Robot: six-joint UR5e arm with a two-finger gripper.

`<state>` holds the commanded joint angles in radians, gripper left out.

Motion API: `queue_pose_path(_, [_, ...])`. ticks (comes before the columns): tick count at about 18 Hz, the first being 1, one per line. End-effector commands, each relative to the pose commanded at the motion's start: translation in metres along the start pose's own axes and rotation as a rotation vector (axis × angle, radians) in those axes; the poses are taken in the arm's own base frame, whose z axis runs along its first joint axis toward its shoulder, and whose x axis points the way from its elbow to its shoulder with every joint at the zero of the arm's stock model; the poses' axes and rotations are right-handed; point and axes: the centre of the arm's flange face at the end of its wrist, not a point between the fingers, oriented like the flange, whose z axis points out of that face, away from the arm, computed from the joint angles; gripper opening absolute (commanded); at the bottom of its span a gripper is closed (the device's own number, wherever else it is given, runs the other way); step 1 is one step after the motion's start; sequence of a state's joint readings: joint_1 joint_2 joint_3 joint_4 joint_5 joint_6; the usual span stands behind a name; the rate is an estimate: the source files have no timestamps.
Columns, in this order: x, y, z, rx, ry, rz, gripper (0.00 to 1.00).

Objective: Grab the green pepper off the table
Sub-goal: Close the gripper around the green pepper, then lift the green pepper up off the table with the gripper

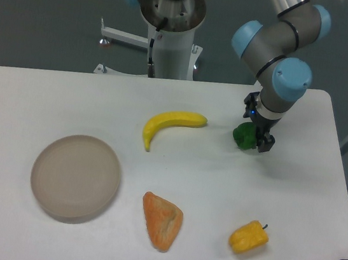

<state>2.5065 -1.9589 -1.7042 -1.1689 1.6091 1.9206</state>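
- Broadly, the large flat white rectangular table (173, 187) lay under everything, running well out to the camera's left of the pincer.
- A round beige-grey plate (75, 177) sat far off toward the near left, well apart from the pincer.
- A curved yellow toy banana (169, 124) lay to the camera's left of the pincer, near it but not touching.
- An orange wedge-shaped lumpy piece (162, 221) rested nearer the camera and to the left.
- A small yellow toy pepper with a dark stem (249, 237) stood almost straight toward the camera from the pincer, well apart.
- The two-finger gripper (258, 136) was well above the table, one dark finger showing on the right of the small glossy dark-green lumpy pepper (245, 137); the pepper bulged out leftward from it. I could not tell whether the jaws were clenched on it or merely beside it. No long axis was readable.
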Motion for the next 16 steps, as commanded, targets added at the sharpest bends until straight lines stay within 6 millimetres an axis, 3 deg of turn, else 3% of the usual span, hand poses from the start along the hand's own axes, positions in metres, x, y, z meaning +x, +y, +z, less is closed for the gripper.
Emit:
queue_pose_path(2, [-0.001,0.001,-0.003,0.0,-0.006,-0.005,0.37])
queue_pose_path(3, [-0.001,0.003,-0.007,-0.002,-0.007,-0.006,0.27])
queue_pose_path(5, [-0.003,0.007,-0.015,0.0,-0.024,-0.013,0.25])
queue_pose_path(9, [-0.021,0.007,-0.063,-0.029,-0.103,-0.102,0.21])
queue_pose_path(16, [-0.058,-0.046,-0.104,-0.006,-0.147,-0.253,0.14])
